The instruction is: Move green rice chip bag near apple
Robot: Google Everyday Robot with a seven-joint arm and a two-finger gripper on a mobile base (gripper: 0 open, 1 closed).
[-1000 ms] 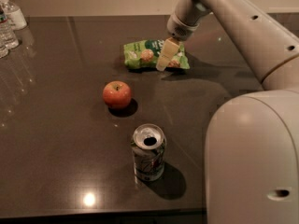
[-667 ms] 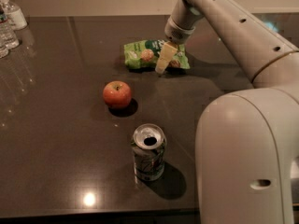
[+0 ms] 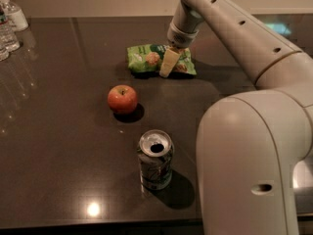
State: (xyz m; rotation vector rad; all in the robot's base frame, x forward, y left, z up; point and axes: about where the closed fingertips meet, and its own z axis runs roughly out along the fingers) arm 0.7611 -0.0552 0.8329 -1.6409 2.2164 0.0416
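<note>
Item 1, gripper: tip down over the middle of the bag, at the far side of the table. Whether it is open or shut, or has hold of anything, cannot be told. Change since a second ago: it has slid a little left and lower, from the bag's right part toward its centre, while the arm swung further into view. The bag has shifted only slightly left (so, by my reading, the grasp is only being made and the carry not begun).
Item 2, bag: lies flat, long axis left to right, right end slightly nearer the camera; which end is its top is unclear.
Item 3, apple: front-left of the bag, apart from it.
Item 4, can: upright, nearer still.
Item 5, bottles: far-left edge
</note>
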